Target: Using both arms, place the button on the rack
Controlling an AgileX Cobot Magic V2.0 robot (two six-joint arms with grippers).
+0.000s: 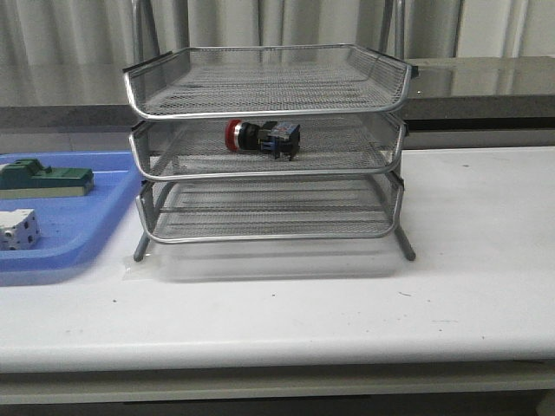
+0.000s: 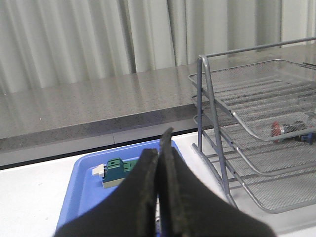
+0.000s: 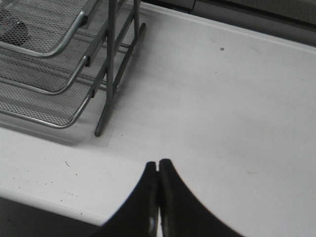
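1. Silver wire-mesh three-tier rack (image 1: 269, 147) stood on the white table (image 1: 451, 260), on thin metal legs, the three trays stacked one above another.
2. Small push-button with red mushroom head, black body and blue rear block (image 1: 263, 138) lay on its side in the middle tray, head pointing toward the robot's left, blue block toward its right. It sat in the rear half of that tray, apart from the front rim. Top and bottom trays showed only mesh.
3. Left wrist view caught the same button (image 2: 291, 131) through the mesh of the rack (image 2: 256, 128), well apart from the left gripper (image 2: 159, 163).
4. Left gripper's black fingers (image 2: 148, 187) were pressed together, tips touching, nothing between them. It hung over the near end of a blue plastic tray (image 1: 82, 230).
5. Blue tray sat on the table just left of the rack. In it: a green rectangular block (image 1: 45, 180) toward the back, and a white boxy component (image 1: 17, 229) nearer the front, partly cut off by the picture's edge.
6. Right gripper (image 3: 158, 170) was likewise clenched on nothing, fingers (image 3: 170, 197) meeting at the tips, over bare table on the rack's right side, clear of the rack's leg (image 3: 106, 98).
7. Neither arm showed in the front view.
8. Grey counter and pale curtain ran behind the table.
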